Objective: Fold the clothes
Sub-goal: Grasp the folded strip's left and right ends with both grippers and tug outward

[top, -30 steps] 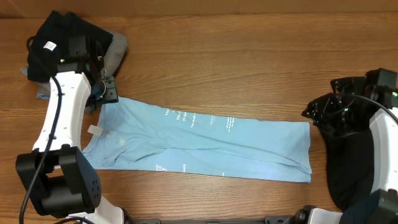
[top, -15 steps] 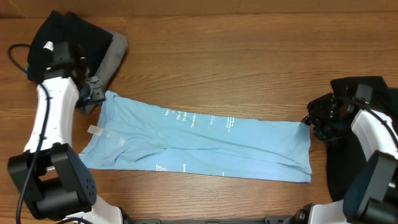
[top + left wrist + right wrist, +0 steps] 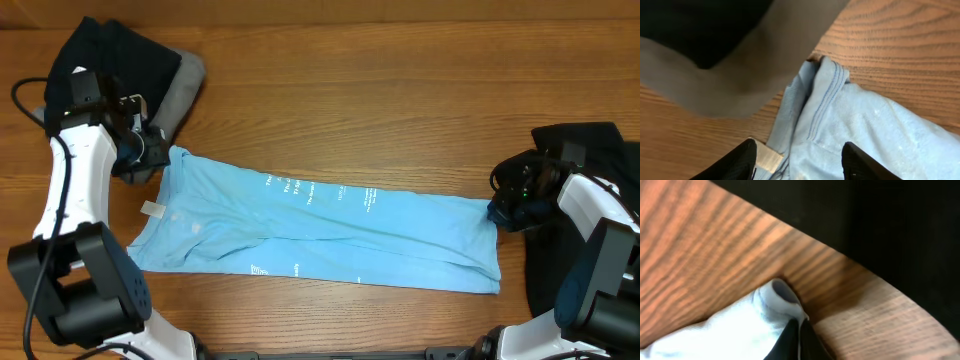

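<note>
The light blue T-shirt (image 3: 320, 225) lies folded into a long strip across the table, white lettering showing. My left gripper (image 3: 152, 152) is open over its upper left corner by the collar; the left wrist view shows the collar seam (image 3: 827, 95) and a white tag (image 3: 767, 159) between the spread fingers (image 3: 800, 162). My right gripper (image 3: 500, 212) is shut on the shirt's upper right corner (image 3: 772, 307), pinching the fabric edge between its fingers (image 3: 800, 337). A black and grey pile (image 3: 130, 60) lies at the far left. A black garment (image 3: 575, 270) lies at the right.
The wooden table (image 3: 380, 90) is bare behind the shirt. The grey garment (image 3: 740, 65) looms close over the left gripper in its wrist view. The black garment (image 3: 880, 220) lies just beyond the right gripper.
The right gripper came down onto the shirt's upper right corner and shut on it. The left gripper shifted a little onto the upper left corner.
</note>
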Motion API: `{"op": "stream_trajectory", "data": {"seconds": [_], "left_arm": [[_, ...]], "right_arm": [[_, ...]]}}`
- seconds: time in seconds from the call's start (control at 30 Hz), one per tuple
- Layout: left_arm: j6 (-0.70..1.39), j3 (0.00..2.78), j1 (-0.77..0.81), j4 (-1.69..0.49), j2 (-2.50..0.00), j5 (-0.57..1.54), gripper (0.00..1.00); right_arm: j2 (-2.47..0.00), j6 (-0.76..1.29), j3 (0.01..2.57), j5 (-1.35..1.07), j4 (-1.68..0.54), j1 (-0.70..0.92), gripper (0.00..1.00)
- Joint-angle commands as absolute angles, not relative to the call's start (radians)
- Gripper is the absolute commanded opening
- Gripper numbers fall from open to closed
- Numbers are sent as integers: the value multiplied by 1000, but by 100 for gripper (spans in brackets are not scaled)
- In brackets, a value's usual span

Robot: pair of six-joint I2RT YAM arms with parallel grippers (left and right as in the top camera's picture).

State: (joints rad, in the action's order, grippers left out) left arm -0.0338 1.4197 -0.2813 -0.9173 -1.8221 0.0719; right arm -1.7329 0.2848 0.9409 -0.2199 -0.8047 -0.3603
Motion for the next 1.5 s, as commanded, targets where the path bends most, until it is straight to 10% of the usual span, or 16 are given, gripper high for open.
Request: {"op": "stream_trajectory", "data": {"seconds": [0.0,0.57,0.83,1.27,1.47], "left_arm": [[-68,1412,-280,-920,-1878,105,58],[-94,1409,-234,-802,-1965,141,51],[-76,1409,-197,-777,-2032,132,13],[-44,1465,-231,-816,-2030,51,11],[-29,1499,-242,-842,-2030,41,33]], "right_arm": [[-1739,316,938,-147,-809,-379,4],[-1739,349,977,-106,-779,-389,4],[-1739,345,978,-94,-779,-389,4],[-1739,372,978,14,-787,-389,4],[-1739,372,978,14,-791,-390,4]]}}
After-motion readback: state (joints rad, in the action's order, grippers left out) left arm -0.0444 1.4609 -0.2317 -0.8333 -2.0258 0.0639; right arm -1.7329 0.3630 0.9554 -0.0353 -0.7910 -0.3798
